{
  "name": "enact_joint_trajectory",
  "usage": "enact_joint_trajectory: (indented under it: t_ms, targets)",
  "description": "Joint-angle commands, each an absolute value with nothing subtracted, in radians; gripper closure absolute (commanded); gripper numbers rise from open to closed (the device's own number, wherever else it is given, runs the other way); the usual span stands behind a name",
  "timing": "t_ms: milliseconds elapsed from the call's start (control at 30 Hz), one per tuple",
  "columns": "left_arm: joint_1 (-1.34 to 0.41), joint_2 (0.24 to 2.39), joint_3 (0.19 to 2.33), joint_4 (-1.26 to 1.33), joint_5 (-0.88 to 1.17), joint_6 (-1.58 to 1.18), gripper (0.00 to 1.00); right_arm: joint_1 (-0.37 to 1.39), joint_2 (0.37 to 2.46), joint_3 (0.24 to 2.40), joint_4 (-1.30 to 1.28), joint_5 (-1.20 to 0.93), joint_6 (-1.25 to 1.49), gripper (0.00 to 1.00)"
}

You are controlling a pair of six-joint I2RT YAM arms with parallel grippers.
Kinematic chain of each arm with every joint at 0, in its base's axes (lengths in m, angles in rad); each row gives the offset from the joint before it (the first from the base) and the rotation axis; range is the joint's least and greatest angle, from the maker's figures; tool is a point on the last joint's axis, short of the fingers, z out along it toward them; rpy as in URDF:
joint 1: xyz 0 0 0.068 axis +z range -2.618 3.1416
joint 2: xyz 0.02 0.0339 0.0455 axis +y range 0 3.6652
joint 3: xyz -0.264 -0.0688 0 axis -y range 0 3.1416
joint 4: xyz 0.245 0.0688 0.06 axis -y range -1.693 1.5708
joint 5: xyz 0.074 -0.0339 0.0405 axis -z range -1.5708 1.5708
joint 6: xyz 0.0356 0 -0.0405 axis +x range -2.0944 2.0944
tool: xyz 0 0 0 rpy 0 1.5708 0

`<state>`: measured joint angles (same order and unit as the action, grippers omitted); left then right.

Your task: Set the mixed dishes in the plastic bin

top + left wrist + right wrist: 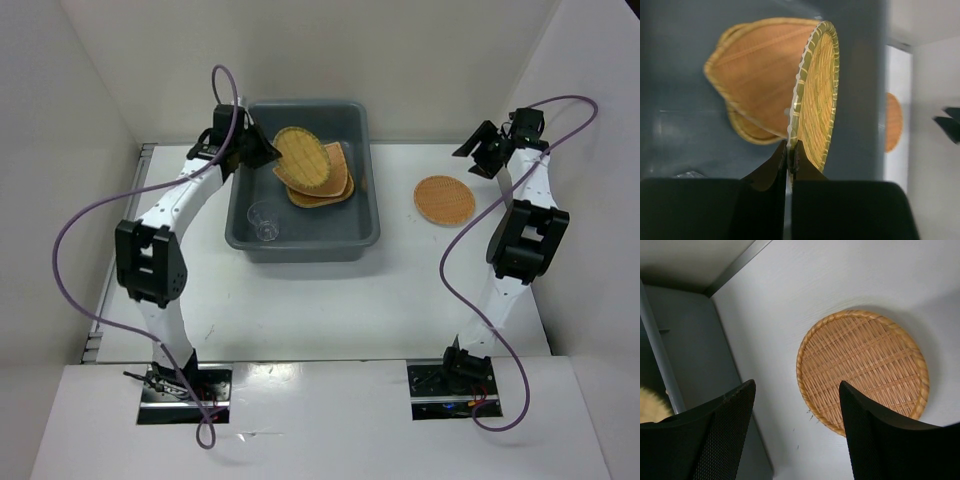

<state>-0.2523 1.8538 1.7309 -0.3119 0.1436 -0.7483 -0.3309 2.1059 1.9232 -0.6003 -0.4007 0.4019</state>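
Left gripper (791,156) pinches one plate (817,95) over the bin (300,246); two plates (335,182), one cup (264,222) inside; right gripper (795,390) spread.

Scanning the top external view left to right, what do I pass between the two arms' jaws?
First the clear cup → the held plate in the left jaws, both within the plastic bin → the round plate flat on the table.
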Motion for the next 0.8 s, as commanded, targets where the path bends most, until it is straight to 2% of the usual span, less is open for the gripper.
enact_joint_trajectory:
  t_ms: [0, 267, 467, 767]
  targets:
    - [-0.225, 1.946, 1.798, -0.233, 0.212, -0.799, 1.0, -0.334, 2.031, 1.914, -0.551, -0.443, 0.413, 0.27]
    - [-0.225, 2.143, 1.991, -0.265, 0.12, -0.778, 1.0, -0.334, 2.022, 1.905, -0.541, -0.443, 0.413, 0.27]
    - [-0.225, 2.262, 2.091, -0.265, 0.155, -0.824, 1.0, -0.334, 2.022, 1.905, -0.541, -0.443, 0.413, 0.27]
    - [-0.225, 2.351, 2.118, -0.284, 0.167, -0.834, 0.98, -0.334, 2.049, 1.905, -0.541, -0.434, 0.413, 0.27]
